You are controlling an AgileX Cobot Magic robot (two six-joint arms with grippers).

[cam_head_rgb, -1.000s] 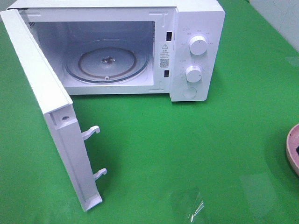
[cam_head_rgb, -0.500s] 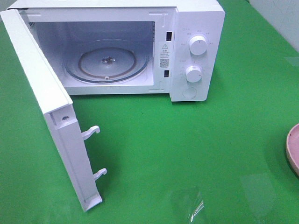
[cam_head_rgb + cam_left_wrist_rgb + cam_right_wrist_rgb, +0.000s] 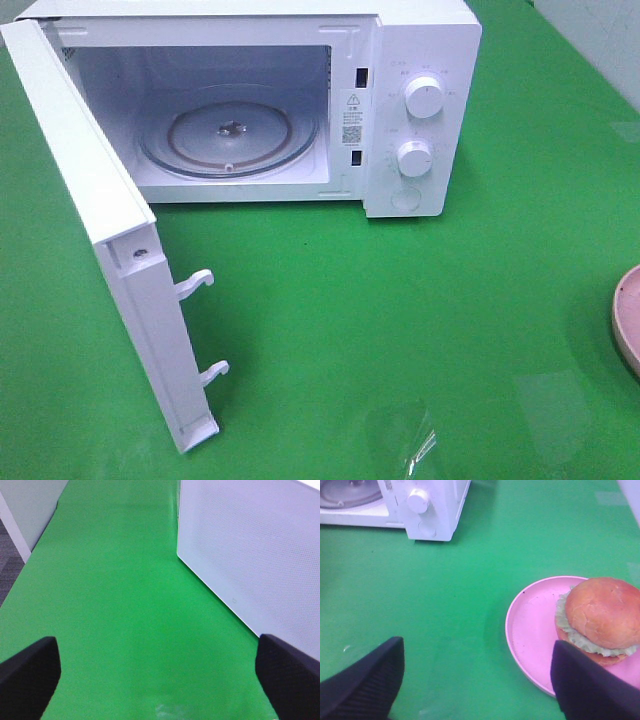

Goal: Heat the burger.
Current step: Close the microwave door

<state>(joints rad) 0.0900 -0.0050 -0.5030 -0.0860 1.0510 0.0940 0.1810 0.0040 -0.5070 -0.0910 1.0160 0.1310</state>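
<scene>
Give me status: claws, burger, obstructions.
Both claws open, empty. Burger on pink plate, not gripped. Microwave door open, nothing blocking.

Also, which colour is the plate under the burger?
Pink. The plate holding the burger shows best in the right wrist view.

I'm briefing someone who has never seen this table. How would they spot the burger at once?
Start at the white microwave with its door swung open on the green table. Out to the side of its knobs lies a pink plate, cut off at the edge of the high view. The burger sits on it: a glossy golden-brown bun over frilly lettuce, the only food in sight.
</scene>
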